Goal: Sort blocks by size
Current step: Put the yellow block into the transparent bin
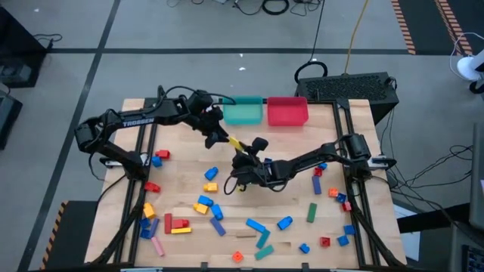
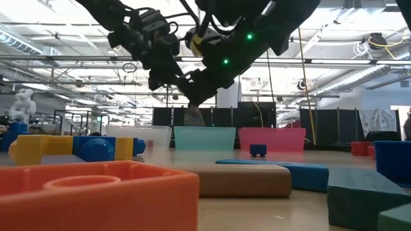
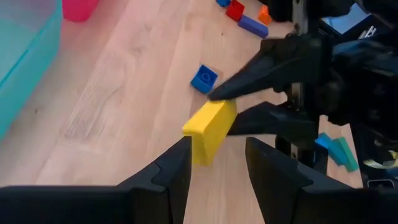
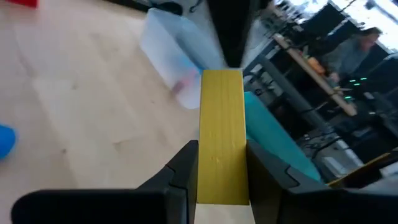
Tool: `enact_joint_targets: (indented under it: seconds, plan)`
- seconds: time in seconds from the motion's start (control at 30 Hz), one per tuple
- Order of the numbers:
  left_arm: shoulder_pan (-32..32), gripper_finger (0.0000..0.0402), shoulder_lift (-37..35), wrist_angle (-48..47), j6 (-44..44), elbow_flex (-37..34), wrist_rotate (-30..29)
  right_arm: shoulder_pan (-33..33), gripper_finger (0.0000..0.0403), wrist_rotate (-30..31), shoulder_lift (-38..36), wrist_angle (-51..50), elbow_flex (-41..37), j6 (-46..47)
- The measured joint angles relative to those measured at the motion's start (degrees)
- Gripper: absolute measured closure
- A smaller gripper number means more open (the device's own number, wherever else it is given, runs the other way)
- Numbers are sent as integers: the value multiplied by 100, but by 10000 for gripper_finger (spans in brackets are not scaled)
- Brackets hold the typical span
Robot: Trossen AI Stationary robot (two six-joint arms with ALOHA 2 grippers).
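Early in sort: most blocks [image 1: 214, 212] still loose on counter [image 1: 181, 143], near its front edge. Yellow bar [image 3: 209, 130] mid-air just before teal bin [image 1: 243, 112]; right gripper [image 4: 219, 163] fingers clamp it, left gripper [image 3: 217, 160] fingers narrow around its other end.

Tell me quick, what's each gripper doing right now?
Left gripper: closing around one end of the yellow bar.
Right gripper: closed on the other end of the same bar, above the table.
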Motion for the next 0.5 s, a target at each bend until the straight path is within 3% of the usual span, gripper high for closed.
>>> enact_joint_targets:
  seconds: [0.1, 0.37, 0.5]
  plan:
    - [0, 233, 0, 0, 1, 0, -2, 53, 318, 71, 0, 190, 0, -246]
    - [-49, 137, 2, 36, 40, 0, 65, 71, 318, 76, 0, 543, 0, -512]
    - [-77, 143, 2, 63, 52, 2, 234, 72, 318, 76, 0, 774, 2, -688]
